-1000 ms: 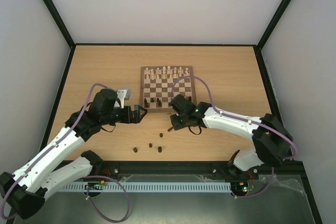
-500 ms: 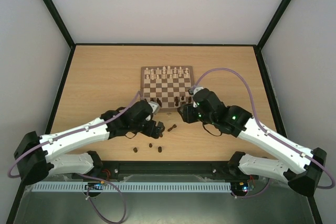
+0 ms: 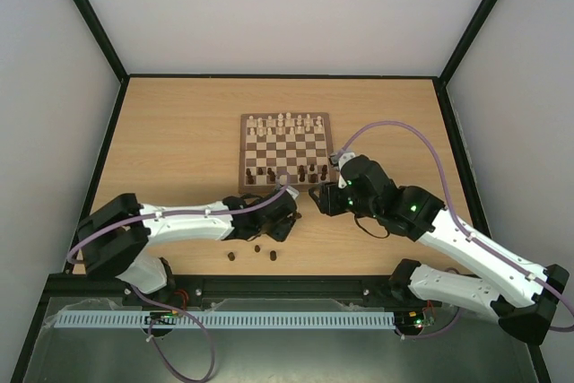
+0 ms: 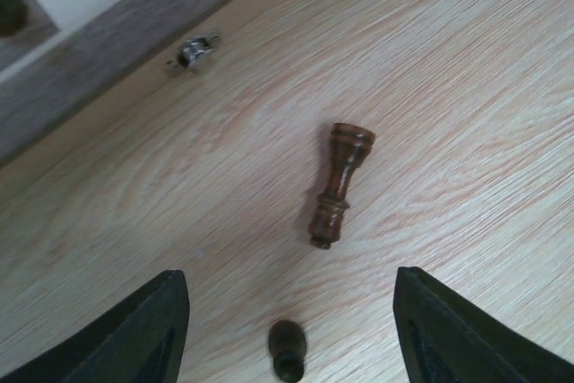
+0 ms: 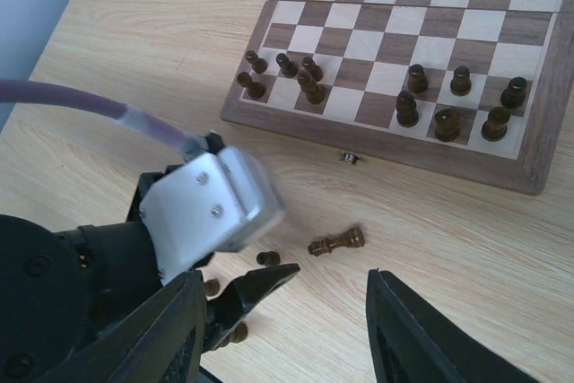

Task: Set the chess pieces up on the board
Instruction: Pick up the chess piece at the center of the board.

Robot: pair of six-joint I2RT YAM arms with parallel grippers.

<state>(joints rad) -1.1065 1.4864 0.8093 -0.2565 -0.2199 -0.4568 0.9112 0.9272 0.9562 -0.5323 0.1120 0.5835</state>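
The board (image 3: 285, 152) has cream pieces on its far rows and two groups of dark brown pieces on its near rows (image 5: 282, 73) (image 5: 457, 100). One dark piece (image 4: 339, 184) lies on its side on the table in front of the board's clasp (image 4: 193, 48). A small dark pawn (image 4: 288, 347) lies between the fingers of my left gripper (image 4: 291, 343), which is open, empty and low over the table. My right gripper (image 5: 287, 338) is open and empty, hovering above the lying piece (image 5: 336, 243) and the left gripper's finger (image 5: 260, 289).
More dark pieces lie loose on the table near its front edge (image 3: 230, 256) (image 3: 257, 248) (image 3: 273, 256). The left wrist's silver camera block (image 5: 211, 208) sits close under the right gripper. Black frame rails edge the table.
My left arm swung from the board's left side to in front of it, down over the loose pieces. My right gripper drew back right, away from the lying piece.
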